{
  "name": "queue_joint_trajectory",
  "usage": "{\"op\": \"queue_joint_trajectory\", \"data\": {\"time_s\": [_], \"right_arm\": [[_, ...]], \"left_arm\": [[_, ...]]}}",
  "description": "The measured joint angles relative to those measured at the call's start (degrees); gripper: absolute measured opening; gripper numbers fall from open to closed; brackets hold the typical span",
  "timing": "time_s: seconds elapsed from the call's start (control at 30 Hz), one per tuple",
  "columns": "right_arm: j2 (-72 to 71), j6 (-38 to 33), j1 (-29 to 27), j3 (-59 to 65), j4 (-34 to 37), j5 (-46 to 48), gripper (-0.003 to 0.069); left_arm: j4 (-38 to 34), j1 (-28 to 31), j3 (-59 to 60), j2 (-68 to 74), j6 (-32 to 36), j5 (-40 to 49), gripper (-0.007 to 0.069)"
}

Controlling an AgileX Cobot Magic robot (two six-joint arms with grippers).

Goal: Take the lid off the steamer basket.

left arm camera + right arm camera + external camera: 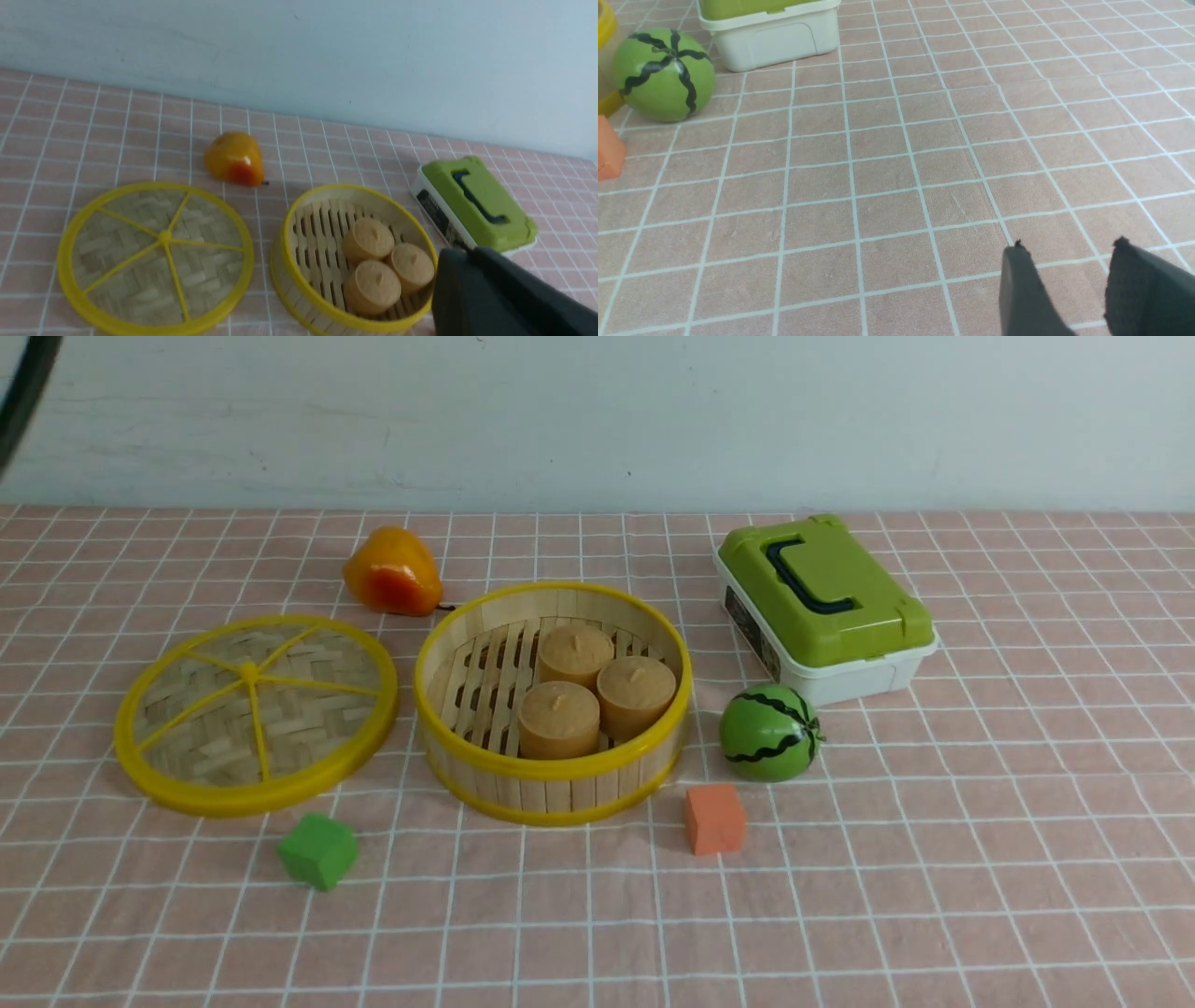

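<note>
One pink checked cloth (pixel 934 896) bears the lid (pixel 257 714), pale wall (pixel 597 420) behind.

The basket (pixel 551 775) stands open-topped at frame centre, with three buns (pixel 558 721) filling its right half. Obstacles crowd it: the lid (pixel 257 714) just left, a pear (pixel 392 571) at upper left, a melon (pixel 768 732) and a box (pixel 826 602) to the right, and a green cube (pixel 318 850) and an orange cube (pixel 714 819) below. The cloth (pixel 980 896) lies open along the bottom and the right side.
</note>
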Motion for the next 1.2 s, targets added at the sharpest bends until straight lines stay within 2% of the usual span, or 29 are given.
{"op": "queue_joint_trajectory", "data": {"time_s": [0.17, 0.23, 0.4, 0.7, 0.8, 0.83, 0.97, 1.0, 1.03, 1.1, 1.13, 1.2], "right_arm": [[0.0, 0.0, 0.0, 0.0, 0.0, 0.0, 0.0241], [0.0, 0.0, 0.0, 0.0, 0.0, 0.0, 0.0241], [0.0, 0.0, 0.0, 0.0, 0.0, 0.0, 0.0241], [0.0, 0.0, 0.0, 0.0, 0.0, 0.0, 0.0241], [0.0, 0.0, 0.0, 0.0, 0.0, 0.0, 0.0241], [0.0, 0.0, 0.0, 0.0, 0.0, 0.0, 0.0241], [0.0, 0.0, 0.0, 0.0, 0.0, 0.0, 0.0241], [0.0, 0.0, 0.0, 0.0, 0.0, 0.0, 0.0241], [0.0, 0.0, 0.0, 0.0, 0.0, 0.0, 0.0241], [0.0, 0.0, 0.0, 0.0, 0.0, 0.0, 0.0241], [0.0, 0.0, 0.0, 0.0, 0.0, 0.0, 0.0241], [0.0, 0.0, 0.0, 0.0, 0.0, 0.0, 0.0241]], "left_arm": [[-0.7, 0.0, 13.85, -11.65, 0.92, -1.01, -0.0013], [-1.0, 0.0, 22.75, -17.78, 1.45, -1.09, -0.0013], [-1.12, 0.0, 32.09, -23.58, 1.78, -0.76, -0.0013], [-1.32, 0.0, 36.28, -26.28, 3.0, -0.69, -0.0013], [-1.18, 0.0, 35.47, -27.29, 7.37, -1.1, -0.0013], [-1.18, -0.46, 34.3, -28.43, 11.4, -1.79, -0.0013], [-1.13, -2.34, 34.58, -32.7, 19.08, -9.36, -0.0013], [-0.54, -2.49, 37.04, -36.05, 21.27, -16.17, -0.0013], [-0.35, -2.54, 37.42, -36.46, 21.4, -17.03, -0.0013], [1.22, -2.54, 41.12, -39.68, 22.08, -24.28, -0.0013], [3.03, -1.89, 46.32, -43.38, 22.08, -32.42, -0.0013], [3.8, -0.48, 51.72, -46.65, 20.09, -38.65, -0.0013]]}}
